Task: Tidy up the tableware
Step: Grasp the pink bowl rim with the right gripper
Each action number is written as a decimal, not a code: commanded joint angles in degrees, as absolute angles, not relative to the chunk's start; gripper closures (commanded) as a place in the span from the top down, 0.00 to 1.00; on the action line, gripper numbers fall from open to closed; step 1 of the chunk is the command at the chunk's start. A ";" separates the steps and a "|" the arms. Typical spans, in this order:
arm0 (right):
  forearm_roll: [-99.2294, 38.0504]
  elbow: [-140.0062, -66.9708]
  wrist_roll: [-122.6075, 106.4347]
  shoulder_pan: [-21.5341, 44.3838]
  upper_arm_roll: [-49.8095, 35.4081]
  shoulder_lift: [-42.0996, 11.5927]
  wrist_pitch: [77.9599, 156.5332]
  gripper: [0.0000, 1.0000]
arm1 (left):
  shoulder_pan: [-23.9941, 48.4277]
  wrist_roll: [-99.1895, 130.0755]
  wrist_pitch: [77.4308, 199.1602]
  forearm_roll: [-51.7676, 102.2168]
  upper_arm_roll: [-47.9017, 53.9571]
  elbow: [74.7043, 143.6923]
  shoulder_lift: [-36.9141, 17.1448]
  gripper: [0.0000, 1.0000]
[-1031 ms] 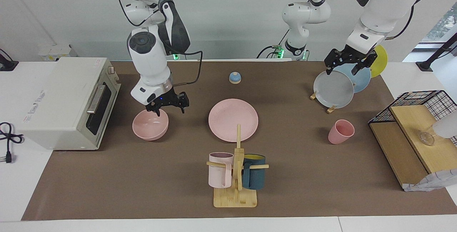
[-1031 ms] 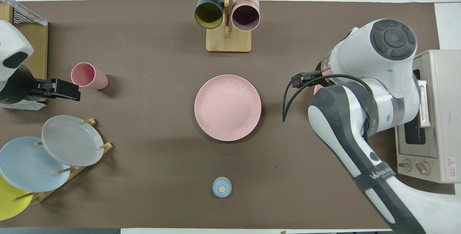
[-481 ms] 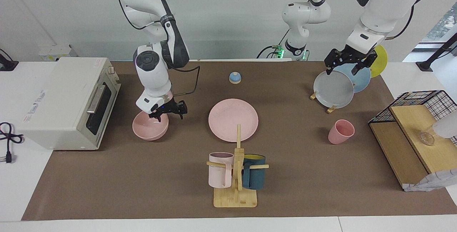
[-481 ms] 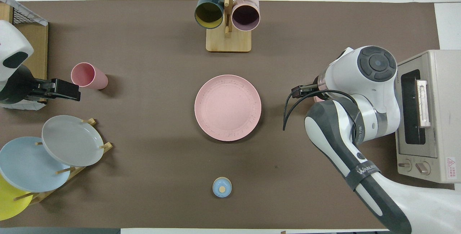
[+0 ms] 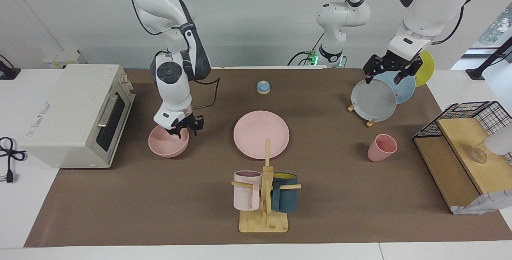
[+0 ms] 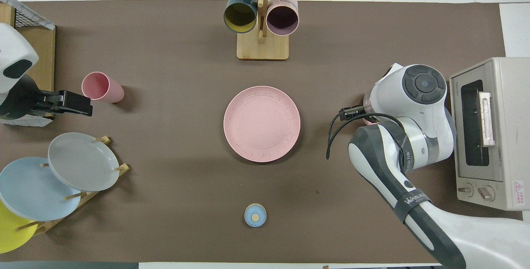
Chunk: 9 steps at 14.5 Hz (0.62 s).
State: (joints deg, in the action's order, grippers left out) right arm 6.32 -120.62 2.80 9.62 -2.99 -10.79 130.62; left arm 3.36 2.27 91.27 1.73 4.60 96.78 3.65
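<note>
The pink plate (image 5: 261,134) lies flat at the middle of the table, as the overhead view (image 6: 261,123) also shows. The pink bowl (image 5: 166,146) stands toward the right arm's end, beside the toaster oven. My right gripper (image 5: 185,131) is low at the bowl's rim, on the side toward the plate, and its fingers stand apart. In the overhead view my right arm hides the bowl. The pink cup (image 5: 382,147) stands upright toward the left arm's end, also seen from overhead (image 6: 102,87). My left gripper (image 5: 384,79) waits open and empty high between the plate rack and the pink cup.
A toaster oven (image 5: 76,114) stands at the right arm's end. A rack holds a grey plate (image 5: 374,100) with blue and yellow ones. A mug tree (image 5: 264,196) with two mugs stands farther from the robots than the plate. A small blue knob (image 5: 263,87) and a wire shelf (image 5: 468,132) are also there.
My right gripper has come down to the bowl's rim and the arm has drawn back toward the robots. The left arm, plate and cup have not moved.
</note>
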 commanded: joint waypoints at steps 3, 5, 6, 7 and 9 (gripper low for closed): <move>7.91 -121.29 1.05 9.49 -3.43 -10.55 131.49 0.00 | 3.69 2.90 90.96 0.70 4.31 96.50 4.04 1.00; 7.91 -117.54 1.40 11.41 -3.43 -10.81 127.56 0.00 | 3.60 2.81 91.75 0.79 4.31 96.85 4.04 1.00; 7.91 -112.90 2.54 13.34 -3.43 -11.85 122.66 0.00 | 3.60 2.81 92.28 0.79 4.31 97.20 3.96 1.00; 7.91 -106.67 5.51 15.62 -3.51 -13.34 116.69 0.00 | 3.43 2.81 93.16 0.79 4.31 97.38 3.52 1.00; 7.82 -96.63 13.93 22.11 -3.52 -16.60 110.50 0.00 | 3.08 2.81 94.91 0.79 4.31 97.38 1.77 1.00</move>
State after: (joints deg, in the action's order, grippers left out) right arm 7.92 -108.20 7.23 16.61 -3.37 -11.80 117.12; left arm 3.29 2.28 92.54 1.73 4.44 97.04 3.31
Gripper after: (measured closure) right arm 0.956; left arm 0.000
